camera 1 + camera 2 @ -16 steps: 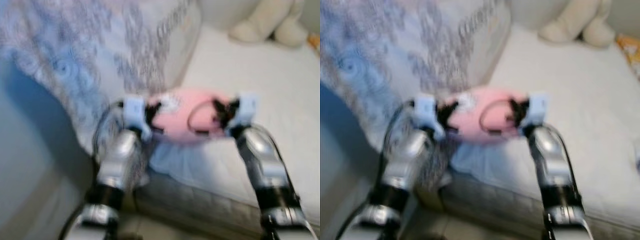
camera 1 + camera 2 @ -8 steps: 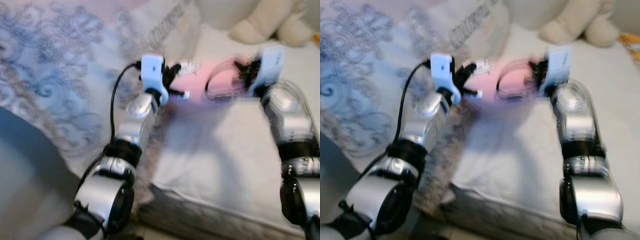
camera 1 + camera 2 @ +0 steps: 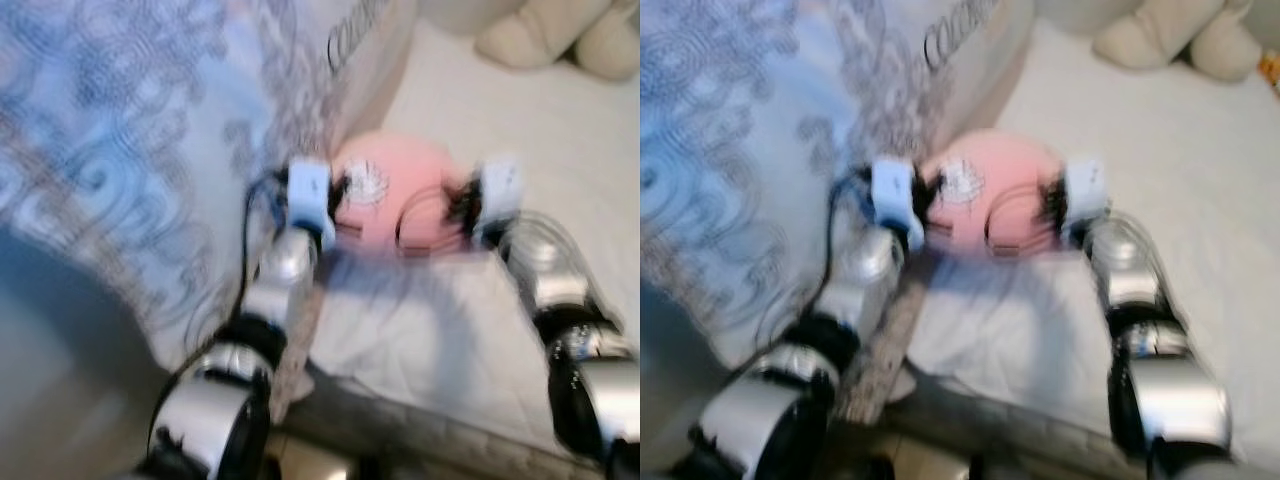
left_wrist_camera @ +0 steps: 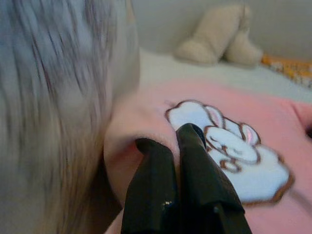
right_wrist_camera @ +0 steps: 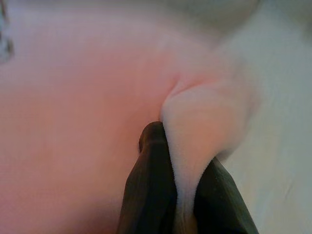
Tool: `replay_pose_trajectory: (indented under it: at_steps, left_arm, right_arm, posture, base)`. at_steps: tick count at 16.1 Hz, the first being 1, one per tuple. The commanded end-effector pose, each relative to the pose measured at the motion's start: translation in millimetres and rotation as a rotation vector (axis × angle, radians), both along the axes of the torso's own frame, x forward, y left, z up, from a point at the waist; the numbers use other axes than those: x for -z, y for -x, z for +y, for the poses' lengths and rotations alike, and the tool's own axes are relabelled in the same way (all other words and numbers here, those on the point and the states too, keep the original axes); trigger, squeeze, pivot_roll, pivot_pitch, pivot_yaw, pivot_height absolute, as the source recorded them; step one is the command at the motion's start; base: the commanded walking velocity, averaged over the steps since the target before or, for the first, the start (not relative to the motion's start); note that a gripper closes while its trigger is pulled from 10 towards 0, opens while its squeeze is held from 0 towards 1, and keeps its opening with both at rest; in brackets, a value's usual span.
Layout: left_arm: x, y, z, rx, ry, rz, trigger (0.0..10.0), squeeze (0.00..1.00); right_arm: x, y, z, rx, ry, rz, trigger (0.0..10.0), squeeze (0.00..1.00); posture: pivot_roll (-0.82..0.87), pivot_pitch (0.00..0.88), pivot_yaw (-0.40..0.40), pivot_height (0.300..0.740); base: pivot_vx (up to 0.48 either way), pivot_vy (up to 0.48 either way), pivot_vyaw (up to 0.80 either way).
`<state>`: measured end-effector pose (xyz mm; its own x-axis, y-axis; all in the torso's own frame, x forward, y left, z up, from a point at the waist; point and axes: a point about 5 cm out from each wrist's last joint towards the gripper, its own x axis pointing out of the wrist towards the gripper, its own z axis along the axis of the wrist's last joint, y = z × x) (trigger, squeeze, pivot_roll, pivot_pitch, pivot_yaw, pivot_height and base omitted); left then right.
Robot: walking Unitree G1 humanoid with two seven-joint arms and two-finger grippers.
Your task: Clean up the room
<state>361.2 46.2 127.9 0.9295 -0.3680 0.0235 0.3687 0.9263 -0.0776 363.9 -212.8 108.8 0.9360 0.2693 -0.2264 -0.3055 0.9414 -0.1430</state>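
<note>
While both jaws grip the pink cushion (image 3: pixel 395 195) mid-frame, I'm carrying it; next, set it on the bed (image 3: pixel 560 170).

Both arms built of rounded silver segments joined by black bands at the joints; surfaces glossy, catching highlights. Left arm (image 3: pixel 275 290) carries a thin black cable looping from the wrist down along the forearm. Each wrist ends in a pale blue-white boxy housing, left (image 3: pixel 308 192) and right (image 3: pixel 497 188). A dark cable loop also shows beside the right housing. Gripper fingers (image 4: pixel 195 170) are long, matte black, smooth, tapering to rounded tips; right fingers (image 5: pixel 151 180) look the same.
</note>
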Motion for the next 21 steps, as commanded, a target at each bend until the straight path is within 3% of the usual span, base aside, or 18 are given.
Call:
replay_pose_trajectory:
  at_steps: [1, 2, 7, 8, 9, 13, 16, 18, 19, 21]
  left_arm:
    - [4.9, 1.0, 11.8, -0.092, 0.030, 0.000, 10.0, 0.00]
    - [21.0, 10.1, 8.0, -0.099, 0.022, 0.046, 10.0, 0.00]
    - [27.9, 20.1, -11.8, -0.036, 0.038, 0.071, 10.0, 0.00]
    - [27.4, 19.9, -12.0, -0.039, 0.034, 0.066, 10.0, 0.30]
    - [26.8, 19.0, -10.3, -0.042, 0.030, 0.063, 10.0, 1.00]
    - [18.0, 12.3, 2.2, -0.055, -0.005, 0.016, 10.0, 1.00]
    - [11.8, 12.9, 9.6, -0.056, -0.033, -0.036, 10.0, 1.00]
    - [8.8, 17.0, 22.3, -0.070, -0.049, -0.078, 10.0, 1.00]
    - [5.0, 24.9, 32.7, -0.071, -0.078, -0.122, 10.0, 1.00]
    - [-1.9, 37.3, 44.4, -0.068, -0.087, -0.163, 10.0, 1.00]
  right_arm:
    - [17.9, 12.9, -20.0, 0.059, 0.024, 0.069, 10.0, 0.00]
    - [40.5, 27.8, -20.3, 0.037, 0.045, 0.134, 10.0, 0.00]
    - [45.9, 35.0, -31.1, 0.050, 0.068, 0.154, 10.0, 0.00]
    - [39.7, 30.9, -32.9, 0.075, 0.054, 0.129, 10.0, 0.94]
    - [35.0, 27.7, -33.4, 0.096, 0.019, 0.111, 10.0, 1.00]
    - [28.7, 21.6, -24.4, 0.191, -0.177, 0.064, 10.0, 1.00]
    - [30.5, 30.7, -13.3, 0.221, -0.245, 0.002, 10.0, 1.00]
    - [30.5, 48.9, -5.0, 0.237, -0.231, -0.054, 10.0, 1.00]
    - [29.8, 69.1, -0.6, 0.273, -0.220, -0.097, 10.0, 1.00]
    - [23.9, 91.5, 0.9, 0.320, -0.177, -0.166, 10.0, 1.00]
  posture:
    - [-0.06, 0.222, -0.015, 0.740]
    - [-0.07, 0.232, -0.008, 0.740]
    - [-0.08, 0.220, -0.006, 0.740]
    - [-0.08, 0.213, -0.008, 0.740]
    - [-0.08, 0.208, -0.010, 0.740]
    - [-0.08, 0.181, -0.014, 0.740]
    - [-0.08, 0.163, -0.012, 0.740]
    - [-0.08, 0.127, -0.010, 0.740]
    - [-0.08, 0.107, -0.011, 0.740]
    - [-0.07, 0.068, -0.016, 0.740]
  base:
    - [0.000, 0.000, 0.00]
    - [0.000, 0.000, 0.00]
    - [0.000, 0.000, 0.00]
    - [0.000, 0.000, 0.00]
    - [0.000, 0.000, 0.00]
    - [0.000, 0.000, 0.00]
    - [0.000, 0.000, 0.00]
    - [0.000, 0.000, 0.00]
    - [0.000, 0.000, 0.00]
    - [0.000, 0.000, 0.00]
